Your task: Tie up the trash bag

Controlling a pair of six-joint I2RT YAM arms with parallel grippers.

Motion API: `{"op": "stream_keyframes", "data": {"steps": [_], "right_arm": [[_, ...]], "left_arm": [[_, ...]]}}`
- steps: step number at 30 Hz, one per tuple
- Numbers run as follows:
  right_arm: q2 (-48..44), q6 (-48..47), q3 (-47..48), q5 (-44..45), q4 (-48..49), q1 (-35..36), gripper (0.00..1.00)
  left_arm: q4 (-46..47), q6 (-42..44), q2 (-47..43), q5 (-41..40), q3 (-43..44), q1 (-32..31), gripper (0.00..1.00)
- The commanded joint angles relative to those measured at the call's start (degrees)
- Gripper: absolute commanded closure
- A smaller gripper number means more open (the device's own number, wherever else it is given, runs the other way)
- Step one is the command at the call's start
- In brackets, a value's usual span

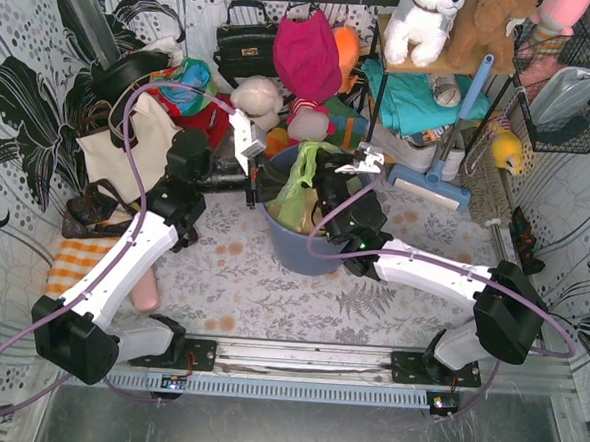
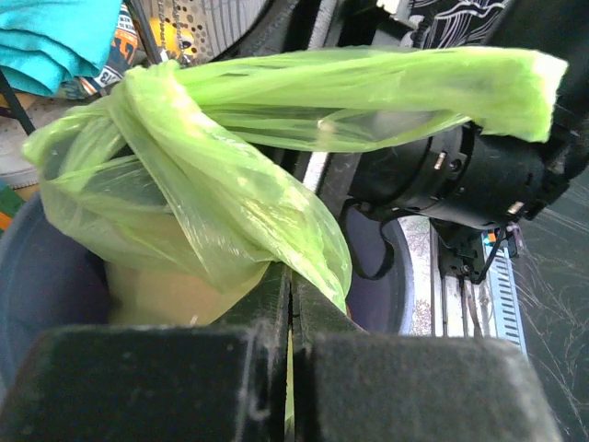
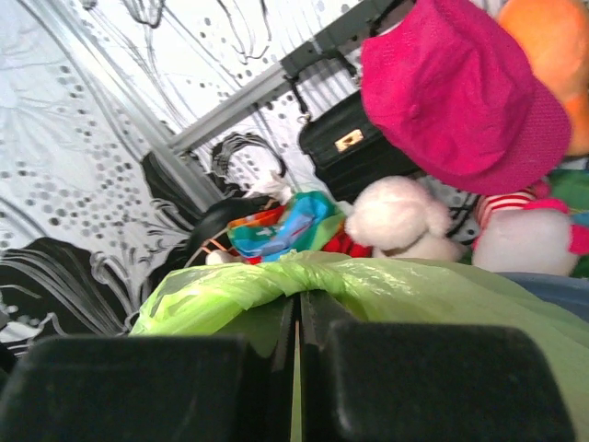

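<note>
The trash bag, thin light-green film, sits in the blue-grey bin at the table's middle. My left gripper reaches in from the left and is shut on a fold of the film; its fingers pinch a green sliver. A twisted knot-like bunch shows at upper left, and a strand stretches right past the right arm's black housing. My right gripper comes from the right and is shut on the bag's gathered top. Tan paper shows through the film.
Behind the bin lie plush toys, a black handbag, a magenta hat and a cream tote. A shelf with teal cloth and a blue brush stand at back right. An orange checked cloth lies left.
</note>
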Motion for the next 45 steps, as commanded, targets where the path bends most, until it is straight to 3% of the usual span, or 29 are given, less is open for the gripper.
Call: {"op": "stream_keyframes", "data": {"steps": [1,15,33,39,45], "right_arm": [[-0.84,5.99,-2.84,-8.37,9.67,-1.67,1.0],[-0.09,22.61,-7.04,-31.96,13.37,-4.37,1.0],[-0.59,19.83,-5.16,-32.0,14.76,-5.91,1.0],[-0.39,20.13,-5.77,-33.26,15.74,-5.89,1.0],[-1.0,20.18,-6.65,-33.48,16.02,-5.91,1.0]], "left_arm": [[-1.6,1.15,-1.9,-0.75,-1.28,-2.19,0.98],[1.19,0.4,-3.08,-5.09,-2.79,-2.67,0.98],[-3.65,0.74,-2.09,-5.66,-1.97,-4.26,0.96],[-2.27,0.09,-9.33,-17.41,-3.73,-4.24,0.65],[-1.49,0.85,-13.59,-25.12,-3.78,-4.21,0.57]]}}
